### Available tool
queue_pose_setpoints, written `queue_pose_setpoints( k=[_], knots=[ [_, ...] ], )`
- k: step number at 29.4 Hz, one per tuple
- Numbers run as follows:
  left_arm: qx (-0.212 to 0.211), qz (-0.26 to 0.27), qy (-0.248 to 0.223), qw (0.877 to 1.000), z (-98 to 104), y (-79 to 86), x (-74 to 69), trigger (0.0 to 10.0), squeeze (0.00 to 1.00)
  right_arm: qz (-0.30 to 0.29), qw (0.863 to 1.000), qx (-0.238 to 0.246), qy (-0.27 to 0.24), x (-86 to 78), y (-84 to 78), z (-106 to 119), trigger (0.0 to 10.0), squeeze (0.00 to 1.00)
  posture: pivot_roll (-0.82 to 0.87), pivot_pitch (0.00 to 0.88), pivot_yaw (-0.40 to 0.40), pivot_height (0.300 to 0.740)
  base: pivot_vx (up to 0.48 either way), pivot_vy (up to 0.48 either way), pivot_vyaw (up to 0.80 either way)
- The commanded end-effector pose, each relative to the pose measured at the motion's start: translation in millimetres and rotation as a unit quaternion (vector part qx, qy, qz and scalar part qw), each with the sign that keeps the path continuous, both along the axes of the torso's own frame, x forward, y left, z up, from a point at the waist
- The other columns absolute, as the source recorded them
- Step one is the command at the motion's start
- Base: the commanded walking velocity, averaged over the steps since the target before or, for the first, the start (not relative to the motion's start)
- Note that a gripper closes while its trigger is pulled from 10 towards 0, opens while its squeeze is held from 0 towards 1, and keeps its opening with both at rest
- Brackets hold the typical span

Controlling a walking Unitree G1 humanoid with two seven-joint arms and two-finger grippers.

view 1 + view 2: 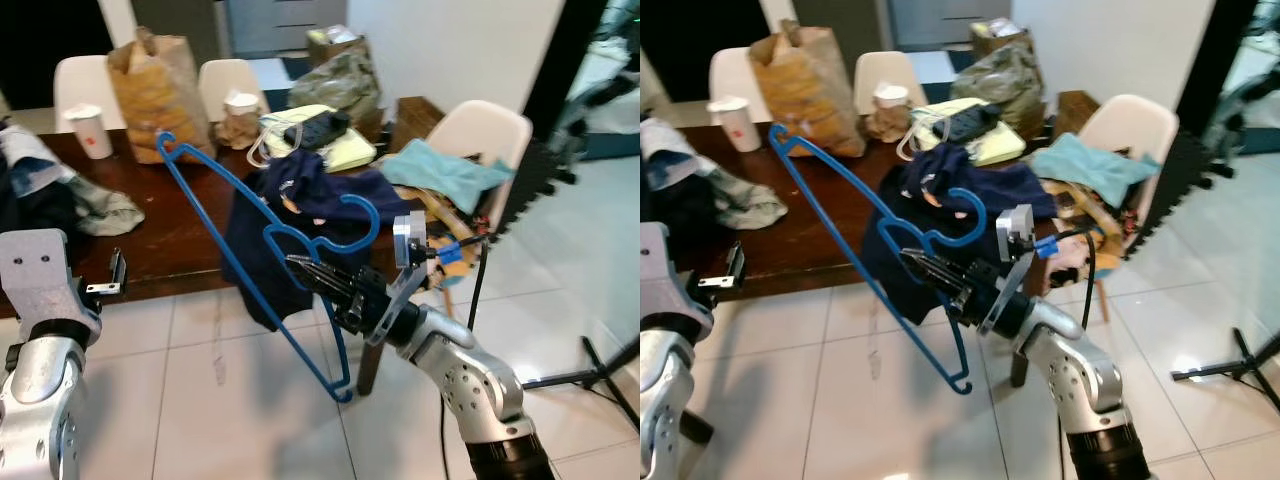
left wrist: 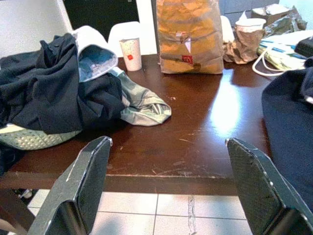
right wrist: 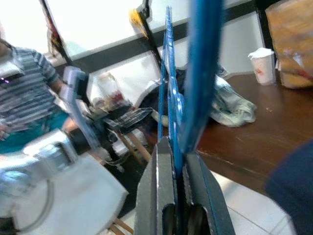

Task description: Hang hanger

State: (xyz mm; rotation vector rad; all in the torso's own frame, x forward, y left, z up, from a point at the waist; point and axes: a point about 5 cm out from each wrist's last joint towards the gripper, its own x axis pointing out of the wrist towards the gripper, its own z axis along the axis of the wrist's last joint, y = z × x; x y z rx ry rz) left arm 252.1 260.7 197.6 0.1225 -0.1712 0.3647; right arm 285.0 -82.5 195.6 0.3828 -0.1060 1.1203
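Note:
A blue plastic hanger is held tilted in the air in front of the dark wooden table, its hook curling up near the table's edge. My right gripper is shut on the hanger just below the hook; in the right wrist view the fingers clamp the blue bar. My left gripper is open, facing the table's front edge with nothing between its fingers. The left arm stands at the lower left.
On the table lie a dark blue garment hanging over the edge, a pile of clothes, a brown paper bag, paper cups and a yellow bag. White chairs surround it. A person stands nearby. Tiled floor lies below.

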Motion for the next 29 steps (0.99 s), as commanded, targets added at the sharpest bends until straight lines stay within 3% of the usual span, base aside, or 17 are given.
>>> queue_pose_setpoints(
  k=[1,12,21,29],
  knots=[
    [0.007,0.009,-0.001,1.0,3,0.8,-0.6,10.0,0.0,-0.017,1.0,-0.01,0.009,3.9,2.4,-4,10.0,0.0,0.04,0.055,-0.001,0.74,0.349,0.0,0.0],
    [0.027,0.02,-0.021,0.999,14,-3.4,2.4,10.0,0.0,-0.037,0.999,-0.022,0.006,8.4,0.3,-6,10.0,0.0,0.03,0.053,0.002,0.74,0.372,0.0,0.0],
    [0.048,0.049,-0.046,0.997,32,2.7,-2.8,10.0,0.0,-0.036,0.999,-0.012,-0.01,8.0,-3.7,-1,10.0,0.0,0.03,0.052,0.0,0.74,0.398,0.0,0.78],
    [0.058,0.109,-0.064,0.99,46,26.0,-19.0,10.0,0.0,-0.027,0.999,-0.014,-0.014,7.6,-1.2,-1,10.0,0.0,0.04,0.05,-0.005,0.74,0.391,0.0,0.78]
  ],
)
